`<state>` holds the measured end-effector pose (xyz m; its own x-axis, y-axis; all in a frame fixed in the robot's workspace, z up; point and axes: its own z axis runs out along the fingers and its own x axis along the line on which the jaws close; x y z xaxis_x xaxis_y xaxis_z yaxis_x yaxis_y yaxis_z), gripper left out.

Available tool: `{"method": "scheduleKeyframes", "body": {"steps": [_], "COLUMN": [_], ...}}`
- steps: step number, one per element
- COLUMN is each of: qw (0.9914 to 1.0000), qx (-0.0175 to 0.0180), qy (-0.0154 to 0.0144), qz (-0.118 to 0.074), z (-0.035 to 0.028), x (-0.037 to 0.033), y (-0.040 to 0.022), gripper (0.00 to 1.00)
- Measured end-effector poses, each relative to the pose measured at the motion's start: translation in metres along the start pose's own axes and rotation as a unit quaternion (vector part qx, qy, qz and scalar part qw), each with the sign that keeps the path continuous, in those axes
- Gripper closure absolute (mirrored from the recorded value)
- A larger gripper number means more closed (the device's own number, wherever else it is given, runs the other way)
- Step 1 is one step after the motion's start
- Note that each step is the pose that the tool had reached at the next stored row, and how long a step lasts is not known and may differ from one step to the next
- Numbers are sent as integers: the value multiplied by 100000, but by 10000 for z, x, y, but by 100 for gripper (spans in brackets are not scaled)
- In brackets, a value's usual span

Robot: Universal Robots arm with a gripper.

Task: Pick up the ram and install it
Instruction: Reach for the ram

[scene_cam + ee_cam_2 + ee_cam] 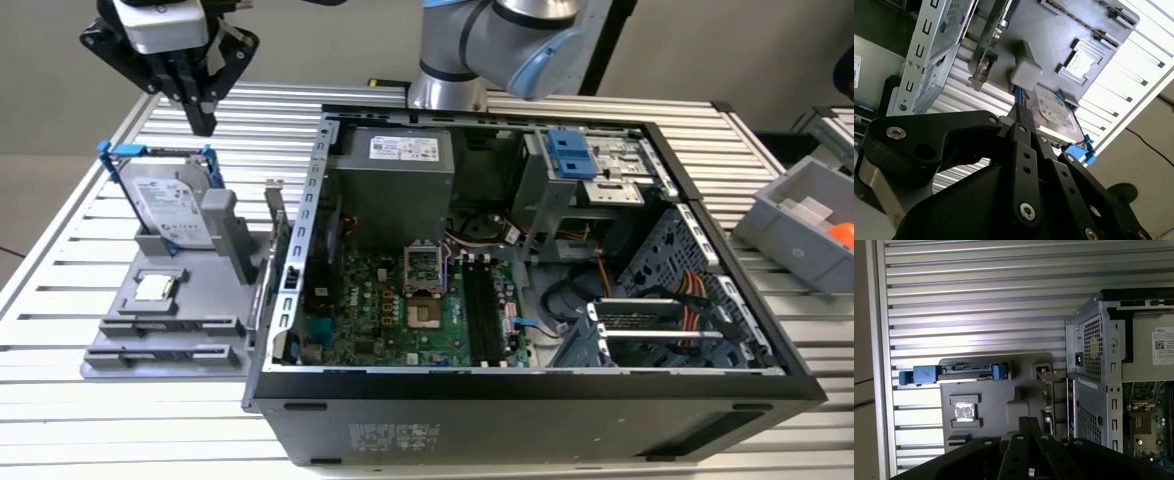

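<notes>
Ram [278,250] stands edgewise on the tray [194,300]; in the exterior view, the gripper [200,122] hovers at its eleven o'clock, jaws closed, empty.

The gripper [200,122] is black, the ribbed table [107,430] pale silver. At nine o'clock in the exterior view, a silver drive [176,205] in a blue frame [147,150], on a grey tray [194,300]; at centre, a dark grey case [534,420] with a green board [387,320]; at three o'clock, a grey bin [794,230].
</notes>
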<state>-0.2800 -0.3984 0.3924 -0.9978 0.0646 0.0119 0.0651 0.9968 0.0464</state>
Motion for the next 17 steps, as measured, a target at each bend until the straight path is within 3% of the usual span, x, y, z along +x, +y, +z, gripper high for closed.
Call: {"method": "scheduleKeyframes", "body": {"steps": [17], "qw": [100000], "qx": [2], "qy": [3], "qz": [3], "z": [0], "x": [54], "y": [1], "gripper": [100]}}
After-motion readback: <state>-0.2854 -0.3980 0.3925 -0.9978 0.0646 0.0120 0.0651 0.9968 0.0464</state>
